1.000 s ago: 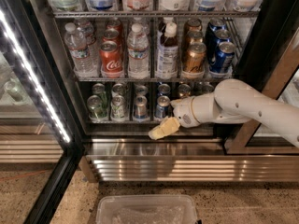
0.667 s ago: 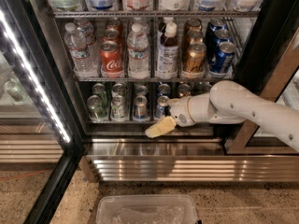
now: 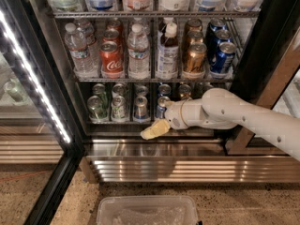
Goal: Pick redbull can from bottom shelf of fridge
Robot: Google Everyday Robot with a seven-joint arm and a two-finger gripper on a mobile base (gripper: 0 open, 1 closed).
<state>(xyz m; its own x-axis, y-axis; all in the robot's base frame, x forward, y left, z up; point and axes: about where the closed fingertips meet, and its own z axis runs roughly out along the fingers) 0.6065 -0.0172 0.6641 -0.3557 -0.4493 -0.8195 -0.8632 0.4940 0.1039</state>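
Note:
The fridge (image 3: 262, 55) stands with its glass door swung open to the left. Its bottom shelf (image 3: 117, 122) holds rows of small slim cans. Green-and-silver cans (image 3: 96, 108) are at the left. A blue-and-silver redbull can (image 3: 140, 108) stands at the front, with another (image 3: 161, 104) just to its right, partly behind my wrist. A gold can (image 3: 184, 92) stands behind my arm. My gripper (image 3: 156, 129) reaches in from the right. It sits just below the shelf's front edge, under and slightly right of the front redbull can, and holds nothing.
The rack above holds water bottles (image 3: 79, 50), a red cola can (image 3: 111, 59), a brown bottle (image 3: 167, 50) and gold and dark-blue soda cans (image 3: 221, 56). A steel ribbed base (image 3: 187, 170) lies below. A clear plastic bin (image 3: 147, 211) sits on the floor. The white light strip (image 3: 33, 78) runs along the door.
My gripper and arm have moved slightly to the left along the front of the bottom shelf. The cans have not moved.

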